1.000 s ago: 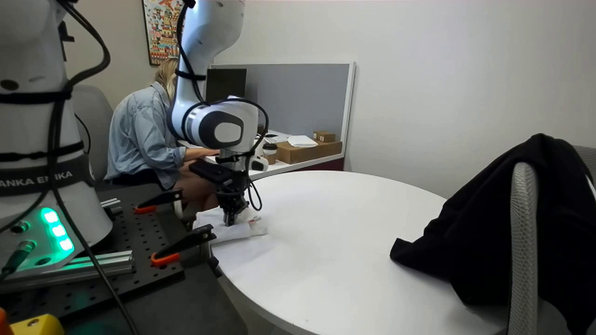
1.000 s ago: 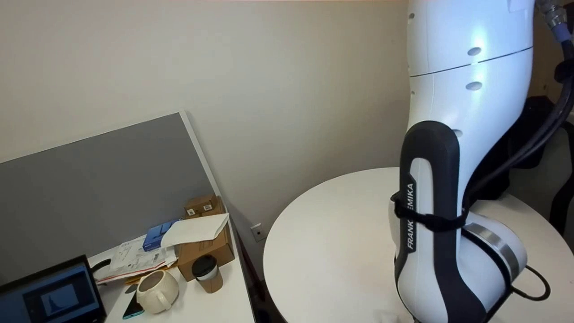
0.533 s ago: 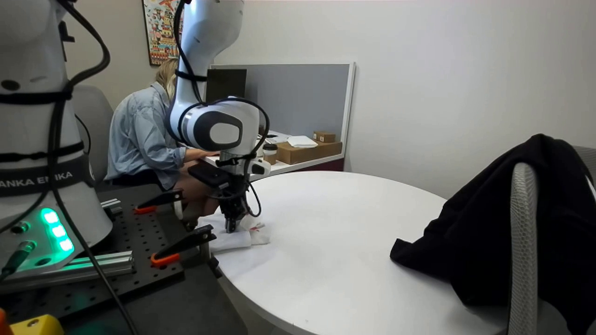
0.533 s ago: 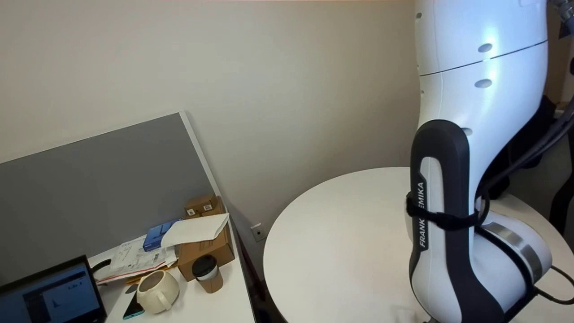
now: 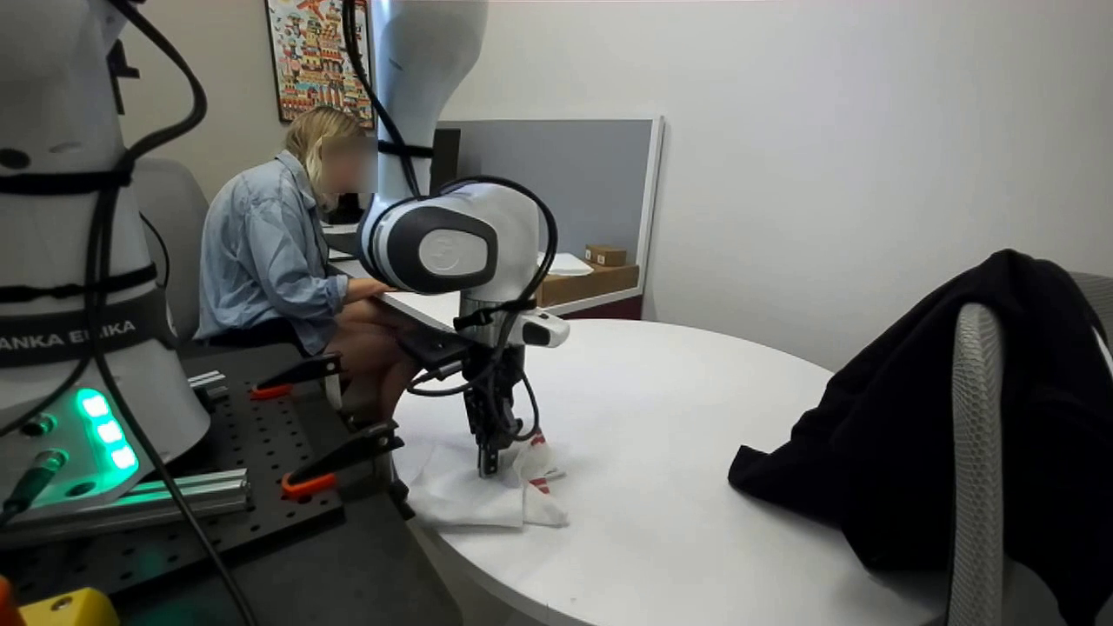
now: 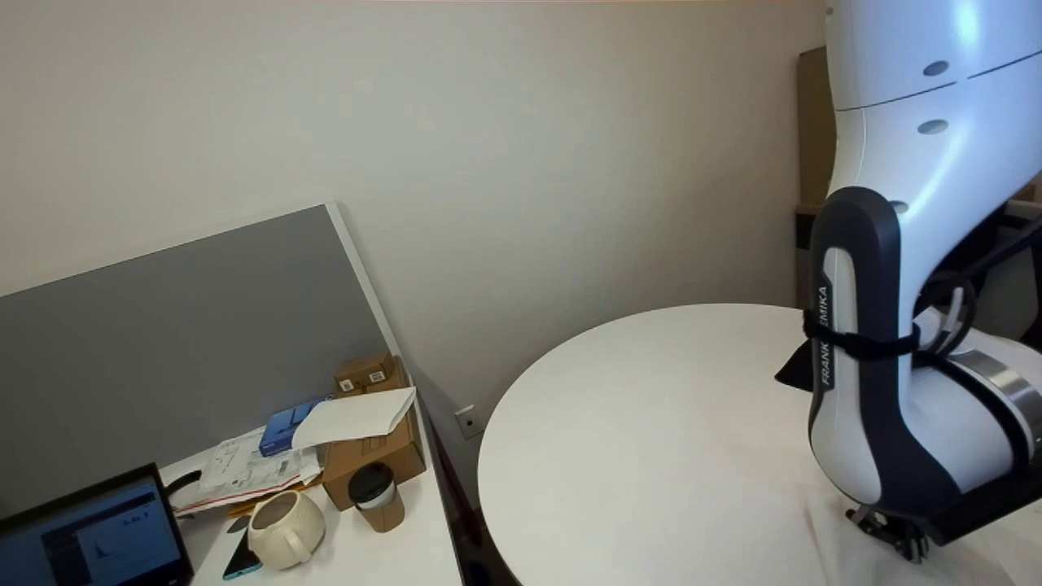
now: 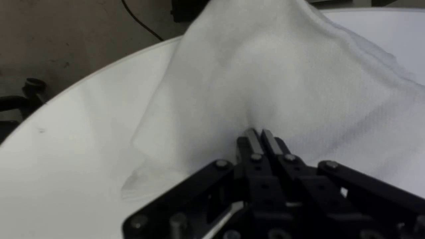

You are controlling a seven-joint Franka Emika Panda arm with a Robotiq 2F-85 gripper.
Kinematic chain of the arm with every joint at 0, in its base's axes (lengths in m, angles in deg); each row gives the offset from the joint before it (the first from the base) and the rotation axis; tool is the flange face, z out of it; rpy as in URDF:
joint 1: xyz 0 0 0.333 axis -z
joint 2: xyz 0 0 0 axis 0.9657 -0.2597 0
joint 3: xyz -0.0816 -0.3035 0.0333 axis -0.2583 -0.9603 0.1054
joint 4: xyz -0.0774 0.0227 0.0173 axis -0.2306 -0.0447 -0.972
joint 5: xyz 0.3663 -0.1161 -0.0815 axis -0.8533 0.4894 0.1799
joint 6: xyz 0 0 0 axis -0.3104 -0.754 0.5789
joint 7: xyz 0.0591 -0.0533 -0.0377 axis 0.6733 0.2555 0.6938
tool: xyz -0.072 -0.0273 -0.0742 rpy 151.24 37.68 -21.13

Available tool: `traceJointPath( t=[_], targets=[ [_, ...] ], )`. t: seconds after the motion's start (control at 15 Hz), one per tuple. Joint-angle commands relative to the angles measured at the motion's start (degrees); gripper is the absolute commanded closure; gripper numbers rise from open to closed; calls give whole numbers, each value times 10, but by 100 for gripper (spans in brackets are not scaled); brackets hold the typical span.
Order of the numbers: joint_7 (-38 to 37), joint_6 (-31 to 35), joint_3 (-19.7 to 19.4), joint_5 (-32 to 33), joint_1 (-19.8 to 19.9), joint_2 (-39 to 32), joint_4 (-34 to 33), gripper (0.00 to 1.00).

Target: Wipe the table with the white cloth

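In an exterior view, white cloth point(image 5: 474, 502) lower centre-left at left edge of table point(image 5: 678, 435), open room rightward. Red-striped end point(image 5: 540, 487) points right; long axis unclear to us. Gripper point(image 7: 259, 131) pinches cloth.

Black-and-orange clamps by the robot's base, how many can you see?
2, both in an exterior view: a nearer clamp and a farther clamp, along the perforated plate's edge on the round table's side. Others may be hidden.
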Motion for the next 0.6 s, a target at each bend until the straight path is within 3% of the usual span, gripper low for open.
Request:
traceJointPath(
  t=[0.0,0.2,0.53],
  targets=[
    [-1,-9,-25,-14,15,2,-22,99],
    [-9,-35,-14,-18,25,-14,-71,99],
    [-39,-120,17,-18,10,-80,-206,99]
  ],
)
